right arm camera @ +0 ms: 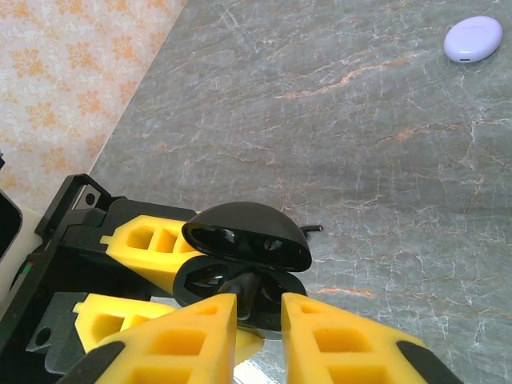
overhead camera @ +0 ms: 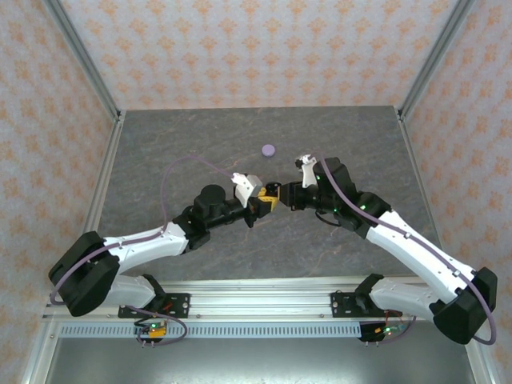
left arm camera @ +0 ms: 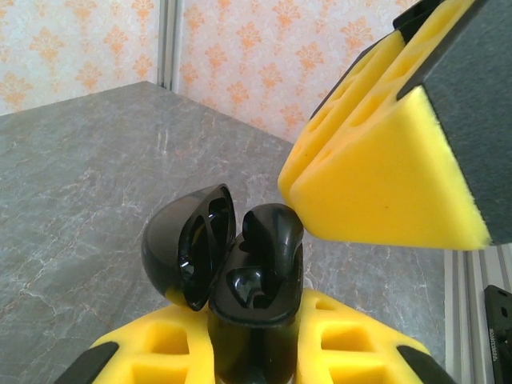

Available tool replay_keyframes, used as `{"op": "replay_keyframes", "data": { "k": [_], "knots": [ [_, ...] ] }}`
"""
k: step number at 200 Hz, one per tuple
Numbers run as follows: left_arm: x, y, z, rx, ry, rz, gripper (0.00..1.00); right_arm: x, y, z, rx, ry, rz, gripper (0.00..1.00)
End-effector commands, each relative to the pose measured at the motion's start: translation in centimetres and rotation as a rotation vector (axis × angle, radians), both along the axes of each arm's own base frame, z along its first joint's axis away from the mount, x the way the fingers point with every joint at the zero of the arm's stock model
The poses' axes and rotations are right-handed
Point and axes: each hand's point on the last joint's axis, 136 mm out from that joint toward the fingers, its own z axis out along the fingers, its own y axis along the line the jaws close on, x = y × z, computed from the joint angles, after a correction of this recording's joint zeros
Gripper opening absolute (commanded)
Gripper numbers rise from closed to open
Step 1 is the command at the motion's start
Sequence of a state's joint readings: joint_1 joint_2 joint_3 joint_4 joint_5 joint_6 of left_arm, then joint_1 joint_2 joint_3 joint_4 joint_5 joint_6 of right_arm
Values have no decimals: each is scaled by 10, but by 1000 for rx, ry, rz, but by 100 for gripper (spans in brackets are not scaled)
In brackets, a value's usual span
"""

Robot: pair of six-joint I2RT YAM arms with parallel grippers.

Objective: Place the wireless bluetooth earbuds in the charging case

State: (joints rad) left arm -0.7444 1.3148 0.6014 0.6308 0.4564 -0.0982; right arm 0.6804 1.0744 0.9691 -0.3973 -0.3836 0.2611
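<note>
The black earbud [right arm camera: 244,292] is a tiny, glossy piece of hard plastic. It is probably almost weightless, stiff and slippery, and likely to twist or pop out if pinched off-centre. The best hold is across its short stem, which leaves the rounded head free to drop into its well. It sits at the mouth of the black charging case [left arm camera: 240,280], whose lid is hinged wide open.

The right tool [right arm camera: 260,308] has its foam fingers drawn to a narrow slot, apparently clamped on that stem. The left tool [left arm camera: 254,352] is clamped on the case's lower half, holding it up off the desk [right arm camera: 360,160] with the wells facing the other arm. Well apart on the desk lies a closed lavender case [right arm camera: 474,38].
</note>
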Motion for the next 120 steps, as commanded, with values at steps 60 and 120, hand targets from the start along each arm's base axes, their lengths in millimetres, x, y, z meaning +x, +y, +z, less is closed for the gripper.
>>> {"op": "replay_keyframes", "data": {
  "k": [60, 120],
  "knots": [
    [-16, -4, 21, -34, -63, -80, 16, 5, 3, 8, -8, -10, -1, 18],
    [-23, -12, 20, -21, -65, -143, 16, 2, 11, 5, -19, 22, 52, 18]
  ]
}}
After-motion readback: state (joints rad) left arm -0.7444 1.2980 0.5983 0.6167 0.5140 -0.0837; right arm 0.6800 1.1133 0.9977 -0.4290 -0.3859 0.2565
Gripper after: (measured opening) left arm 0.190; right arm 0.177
